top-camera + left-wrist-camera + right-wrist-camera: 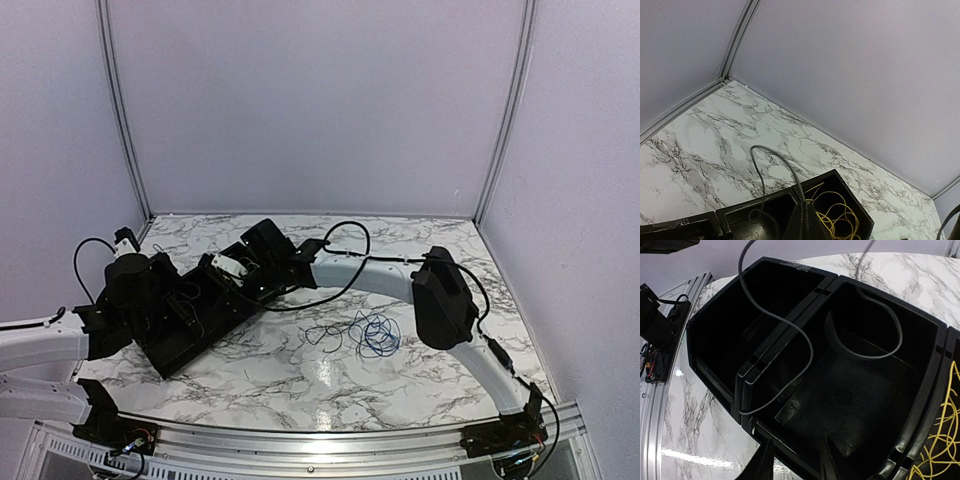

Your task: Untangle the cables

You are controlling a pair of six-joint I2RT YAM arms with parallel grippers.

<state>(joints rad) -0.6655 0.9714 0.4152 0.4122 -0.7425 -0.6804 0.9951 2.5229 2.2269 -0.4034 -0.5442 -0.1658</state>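
Note:
In the left wrist view my left gripper (807,206) is shut on a thin grey-looking cable (777,157). That cable arcs up from the fingertips and drops into the middle black bin (747,207). A yellow cable (842,215) lies coiled in the bin beside it. In the right wrist view the grey-looking cable (805,357) drapes over the divider between two bins. My right gripper (796,438) stands open above the bin's near wall with nothing between its fingers. On the table, thin blue loops (378,337) and darker loops (328,335) lie tangled together.
The row of black bins (185,345) lies diagonally at the table's left, with both arms reaching over it. The right arm's thick cable (345,262) loops above the bins. Grey walls enclose the marble table (300,375). A metal rail (330,435) runs along the near edge.

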